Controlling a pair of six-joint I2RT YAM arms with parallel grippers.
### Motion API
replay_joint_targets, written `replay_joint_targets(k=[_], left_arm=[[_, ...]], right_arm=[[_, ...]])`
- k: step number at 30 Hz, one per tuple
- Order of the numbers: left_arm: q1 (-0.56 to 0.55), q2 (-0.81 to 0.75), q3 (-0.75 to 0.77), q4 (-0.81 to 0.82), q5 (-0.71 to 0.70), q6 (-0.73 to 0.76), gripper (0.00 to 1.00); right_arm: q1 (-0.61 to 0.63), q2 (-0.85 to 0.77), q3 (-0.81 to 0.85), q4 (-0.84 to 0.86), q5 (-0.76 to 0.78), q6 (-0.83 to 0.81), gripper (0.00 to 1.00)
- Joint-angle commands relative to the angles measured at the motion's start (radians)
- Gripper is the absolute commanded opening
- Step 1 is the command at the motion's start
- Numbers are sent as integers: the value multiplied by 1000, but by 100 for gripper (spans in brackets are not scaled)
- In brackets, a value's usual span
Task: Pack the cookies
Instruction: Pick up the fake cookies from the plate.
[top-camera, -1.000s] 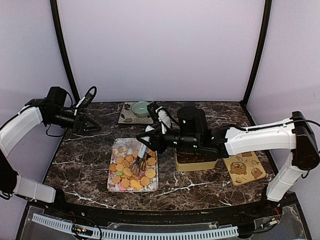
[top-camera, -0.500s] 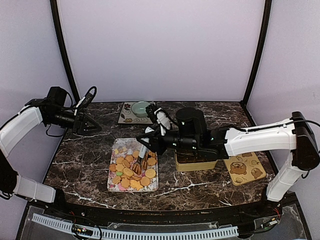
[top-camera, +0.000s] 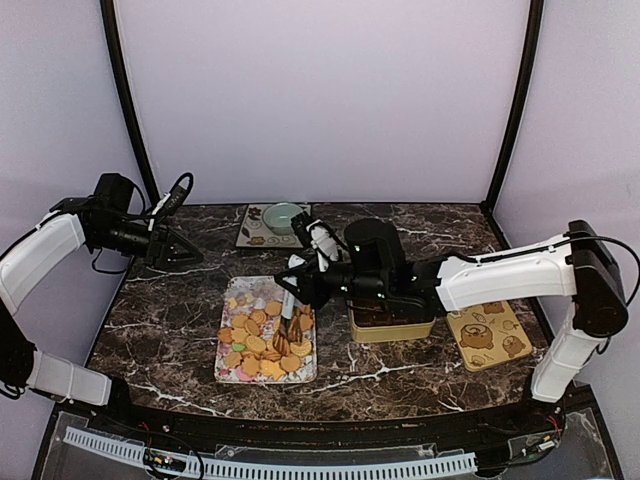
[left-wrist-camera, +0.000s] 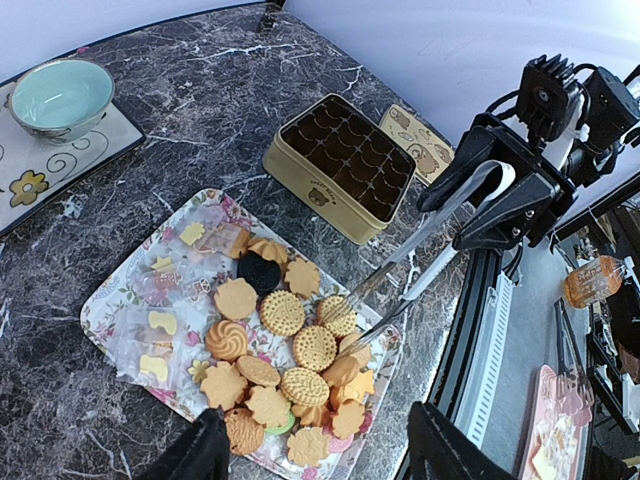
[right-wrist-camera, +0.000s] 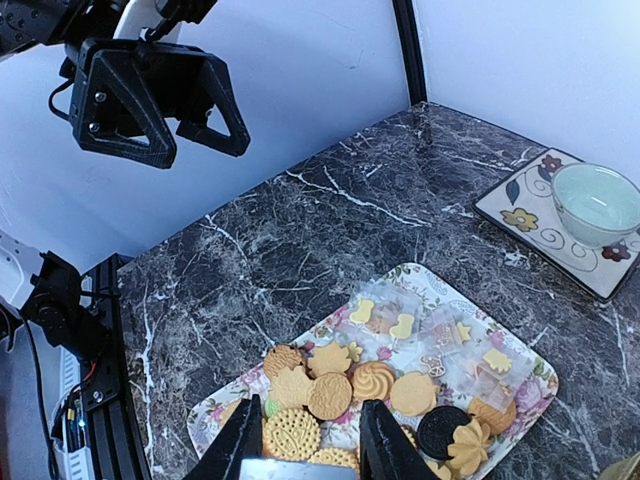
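Note:
The cookies (top-camera: 262, 345) lie heaped on a floral tray (top-camera: 221, 330): mostly golden round and flower shapes, one dark one, with a few pale ones in clear wrappers. My right gripper (top-camera: 305, 283) is shut on metal tongs (top-camera: 287, 312), which slant down with their two tips spread among the cookies (left-wrist-camera: 300, 350). Whether the tongs (left-wrist-camera: 420, 262) hold a cookie is unclear. In the right wrist view the gripper (right-wrist-camera: 312, 450) hangs over the cookies (right-wrist-camera: 340, 385). My left gripper (top-camera: 180, 252) hovers open and holding nothing at the back left, away from the tray (left-wrist-camera: 100, 300).
An open gold tin (top-camera: 390, 320) with a dark divided insert stands right of the tray, its lid (top-camera: 488, 337) lying further right. A pale green bowl (top-camera: 282, 217) rests on a patterned square mat (top-camera: 255, 238) at the back. Black frame posts stand at the corners.
My right arm has shifted a little left and lowered the tongs, so their tips now reach nearer cookies on the tray. The left arm has not moved.

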Motion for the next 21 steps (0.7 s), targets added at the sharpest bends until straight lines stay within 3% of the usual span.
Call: replay_joint_targets(k=[1,13,18,21], left_arm=[[4,-15,-15,-16,24,14,62],[5,-9,-12,-11,29,12,62],[4,-10,-15,-11,36,11,62],[5,-9,-23,-5,53,11,62]], right_arm=[[-36,23,-17,101,-31,67,32],[-55,40,-32,174,-67,145,30],[-55,11,-48,210,-56,157,16],[-53,-3,-42,206,-52,154,13]])
